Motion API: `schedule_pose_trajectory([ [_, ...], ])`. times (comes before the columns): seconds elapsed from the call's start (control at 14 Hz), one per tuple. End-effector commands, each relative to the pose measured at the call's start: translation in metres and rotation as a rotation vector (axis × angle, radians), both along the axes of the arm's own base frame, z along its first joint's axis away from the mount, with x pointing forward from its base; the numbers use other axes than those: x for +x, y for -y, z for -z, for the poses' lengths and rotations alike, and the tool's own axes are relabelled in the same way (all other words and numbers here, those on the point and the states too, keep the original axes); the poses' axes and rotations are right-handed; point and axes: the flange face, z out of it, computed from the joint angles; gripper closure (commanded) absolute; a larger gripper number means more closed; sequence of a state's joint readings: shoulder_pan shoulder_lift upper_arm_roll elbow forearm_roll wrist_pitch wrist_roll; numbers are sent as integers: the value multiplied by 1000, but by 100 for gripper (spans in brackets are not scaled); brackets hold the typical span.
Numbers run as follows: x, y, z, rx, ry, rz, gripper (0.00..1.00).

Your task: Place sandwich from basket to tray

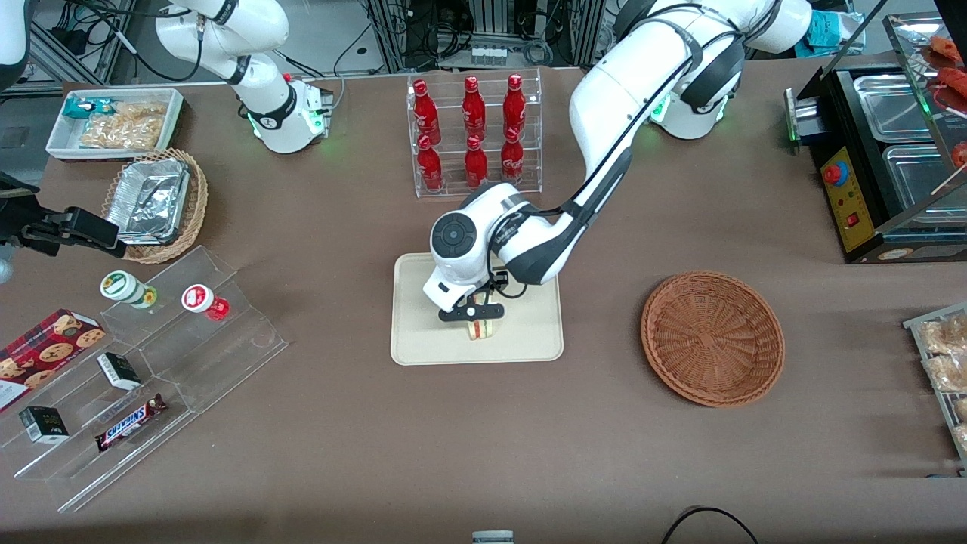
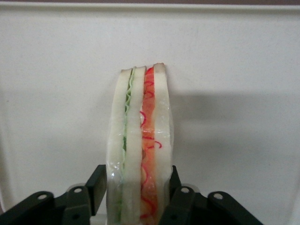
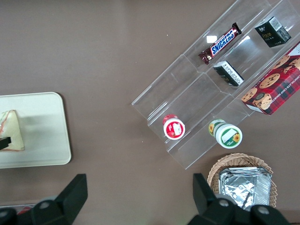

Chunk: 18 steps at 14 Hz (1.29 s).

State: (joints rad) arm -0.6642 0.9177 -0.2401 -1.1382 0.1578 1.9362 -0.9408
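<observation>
Black gripper [image 2: 136, 197] squeezes the wrapped white-bread sandwich [image 2: 139, 140] just above the flat cream tray [image 1: 529, 340]; letting go now may tip it; brown wicker basket [image 1: 712, 338] sits empty.

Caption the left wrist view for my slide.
Claw shut on sandwich, over the tray.
</observation>
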Motion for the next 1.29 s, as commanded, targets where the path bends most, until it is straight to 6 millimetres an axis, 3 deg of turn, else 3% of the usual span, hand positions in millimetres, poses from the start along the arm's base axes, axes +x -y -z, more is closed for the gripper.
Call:
schedule_pose_trajectory([
  [0.0, 12, -26, -81, 23, 31, 6, 0],
  [0.21, 35, -78, -152, 48, 27, -5, 0],
  [0.43, 50, -146, -199, 95, -11, 3, 0],
  [0.93, 23, -319, -282, 160, -41, 38, 0],
  [1.21, 17, -394, -330, 121, -71, 67, 0],
])
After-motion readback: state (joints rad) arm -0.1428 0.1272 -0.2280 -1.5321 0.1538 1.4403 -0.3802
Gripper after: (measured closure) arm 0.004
